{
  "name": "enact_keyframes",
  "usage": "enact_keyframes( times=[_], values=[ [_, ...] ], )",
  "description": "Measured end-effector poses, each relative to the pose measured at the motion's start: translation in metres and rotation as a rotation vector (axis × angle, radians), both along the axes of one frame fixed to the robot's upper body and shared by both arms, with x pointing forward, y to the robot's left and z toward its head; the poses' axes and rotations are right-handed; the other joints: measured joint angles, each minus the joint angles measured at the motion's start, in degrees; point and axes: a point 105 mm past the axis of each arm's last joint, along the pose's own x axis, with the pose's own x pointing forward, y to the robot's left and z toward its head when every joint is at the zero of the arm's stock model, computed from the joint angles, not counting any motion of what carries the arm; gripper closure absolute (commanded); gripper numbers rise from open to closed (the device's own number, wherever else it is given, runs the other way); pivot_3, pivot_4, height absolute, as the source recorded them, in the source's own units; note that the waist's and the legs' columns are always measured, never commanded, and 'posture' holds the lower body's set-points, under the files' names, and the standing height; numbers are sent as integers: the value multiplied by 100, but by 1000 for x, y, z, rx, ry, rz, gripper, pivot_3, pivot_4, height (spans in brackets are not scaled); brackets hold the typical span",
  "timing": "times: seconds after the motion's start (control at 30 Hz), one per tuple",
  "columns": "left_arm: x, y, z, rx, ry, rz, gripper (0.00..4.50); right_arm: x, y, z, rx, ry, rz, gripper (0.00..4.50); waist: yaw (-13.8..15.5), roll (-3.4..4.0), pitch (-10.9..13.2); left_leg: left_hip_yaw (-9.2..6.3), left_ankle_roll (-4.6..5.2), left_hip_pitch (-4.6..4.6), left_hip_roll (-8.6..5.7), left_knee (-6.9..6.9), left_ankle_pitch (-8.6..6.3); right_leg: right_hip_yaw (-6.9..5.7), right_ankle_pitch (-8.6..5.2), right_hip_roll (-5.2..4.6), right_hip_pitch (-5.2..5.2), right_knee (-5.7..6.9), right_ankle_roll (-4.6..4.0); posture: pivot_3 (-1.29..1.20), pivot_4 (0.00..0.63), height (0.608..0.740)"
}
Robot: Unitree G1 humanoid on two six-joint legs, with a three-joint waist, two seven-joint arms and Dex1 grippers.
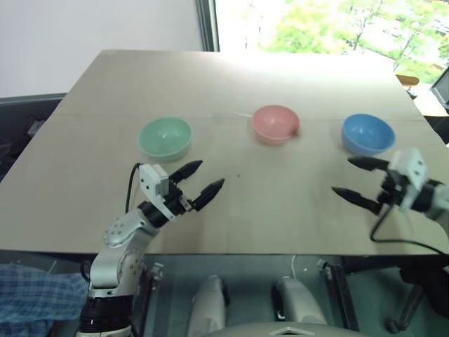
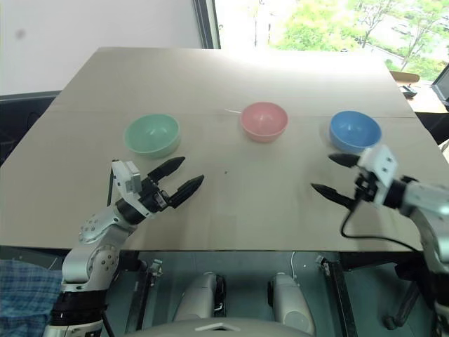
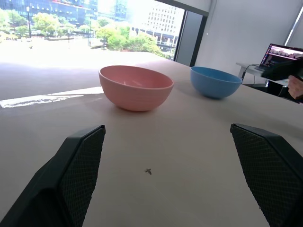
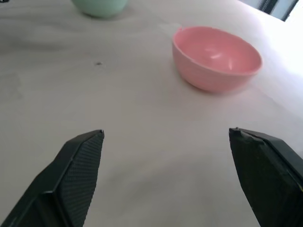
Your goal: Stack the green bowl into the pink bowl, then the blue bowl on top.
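Left eye view: the left gripper (image 1: pixel 203 179) has its two black fingers (image 1: pixel 184 169) spread wide apart with nothing between them, tips aimed toward about two o'clock over the bare desk (image 1: pixel 280 210). The right gripper (image 1: pixel 358 181) mirrors it, its fingers likewise well apart and empty, tips pointing toward about nine to ten o'clock, hovering over the desk near its right edge.

From the left gripper, the green bowl (image 1: pixel 165 137) sits near, at roughly eleven o'clock, upright and empty. The pink bowl (image 1: pixel 276 124) stands at about one o'clock from that gripper, well apart from it, also upright and empty. The blue bowl (image 1: pixel 367 133) lies just beyond the right gripper, at about twelve o'clock from its upper fingertip; the tip seems close to the bowl's near wall but apart from it, though the angle makes that hard to judge. The three bowls form a loose row across the middle of the desk, green at nine o'clock, pink in the centre, blue at three o'clock, none touching another.

In the left wrist view the pink bowl and blue bowl appear beyond the open fingers, with a small dark speck (image 3: pixel 148 171) on the desk between the pads. An open laptop (image 3: pixel 283 55) stands past the blue bowl, off the desk. A window (image 1: pixel 330 24) with green trees lies behind the desk's far edge.
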Motion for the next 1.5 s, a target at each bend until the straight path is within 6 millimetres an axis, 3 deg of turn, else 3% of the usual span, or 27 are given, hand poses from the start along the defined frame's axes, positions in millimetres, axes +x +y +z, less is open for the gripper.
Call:
enact_keyframes(
  times=[0.13, 0.3, 0.47, 0.8, 1.13, 1.27, 1.5],
  values=[
    [2, 3, 4, -28, -10, 23, 0, 49, 23, 11, -132, -61, 3, 60, 10, -1, 2, 4, 0, -8, 1, 0, 0, 1, 0, 0, -8, 0, -1, 0, 150, 740],
    [-4, 7, 1, -34, 2, 60, 0, 82, 53, 20, -188, -85, 35, 60, 2, -1, 2, 9, -1, -14, 3, -4, 0, 2, 1, 0, -16, -1, -2, 0, 150, 740],
    [-19, 17, -5, -41, 18, 144, 0, 114, 80, 15, -297, -93, 69, 60, -5, 1, 4, 16, -1, -17, 5, -7, 0, 3, 1, -2, -21, -4, -3, 0, 150, 740],
    [-42, 25, -8, -44, 21, 253, 0, 140, 118, 15, -373, -123, 95, 60, -15, 3, 5, 20, -1, -15, 9, -10, 0, 3, 1, -2, -26, 1, -6, 0, 150, 740],
    [-43, 26, -6, -36, 3, 277, 0, 142, 110, -19, -492, 12, 75, 60, -30, 5, 6, 24, -1, -16, 9, -13, 0, 5, 1, -3, -30, 1, -6, 0, 150, 740],
    [-42, 25, -5, -34, -1, 273, 0, 141, 109, -21, -504, 22, 77, 985, -33, 5, 6, 26, -1, -16, 9, -13, 0, 6, 1, -3, -30, 1, -6, 0, 150, 740],
    [-37, 24, 1, -18, -29, 249, 0, 138, 110, -22, -520, 27, 117, 3825, -32, 6, 6, 25, -2, -16, 8, -14, 0, 5, 1, -3, -30, 1, -6, 0, 150, 740]
  ],
)
